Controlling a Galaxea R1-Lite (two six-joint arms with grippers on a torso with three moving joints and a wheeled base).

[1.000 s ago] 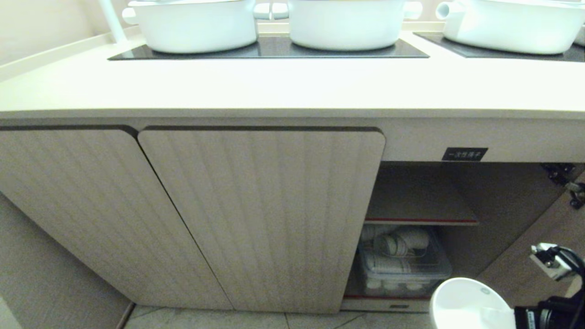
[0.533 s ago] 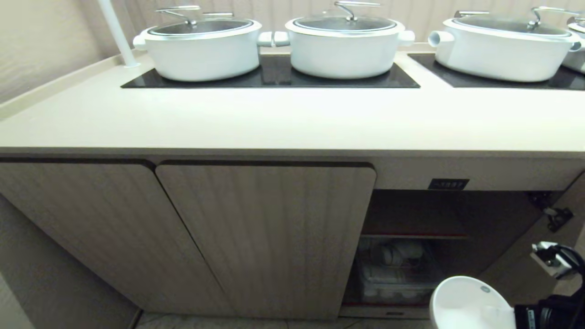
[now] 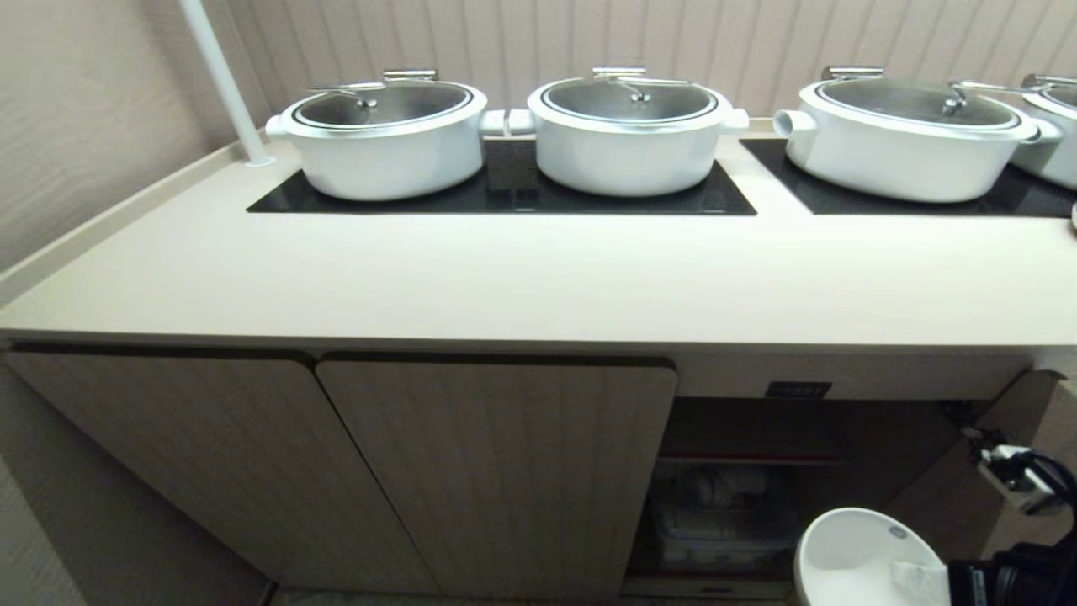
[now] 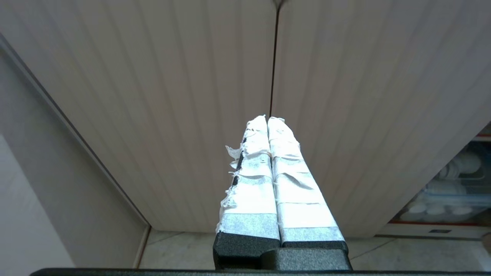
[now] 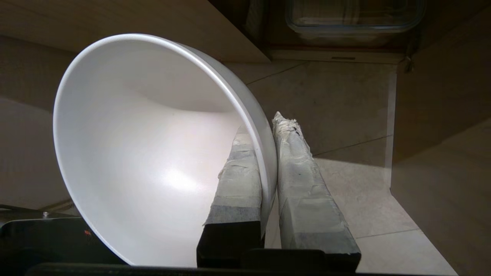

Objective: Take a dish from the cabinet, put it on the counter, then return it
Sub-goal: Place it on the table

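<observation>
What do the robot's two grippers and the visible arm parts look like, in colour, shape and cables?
Both the left gripper and the right gripper have long tapering fingers wrapped in worn whitish tape with frayed edges, on black bases. In the head view, the right arm is black, with a small white-and-silver block and black cables looping from it.

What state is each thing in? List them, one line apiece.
Small white round ceramic bowl: held by its rim, off the counter.
Right gripper: shut on the bowl's rim.
Left gripper: shut, empty, facing closed doors.
Beige ribbed cabinet: right compartment open, other doors closed.
Large white pots: lidded, on the cooktop.
Cream-beige counter: no bowl on it.
</observation>
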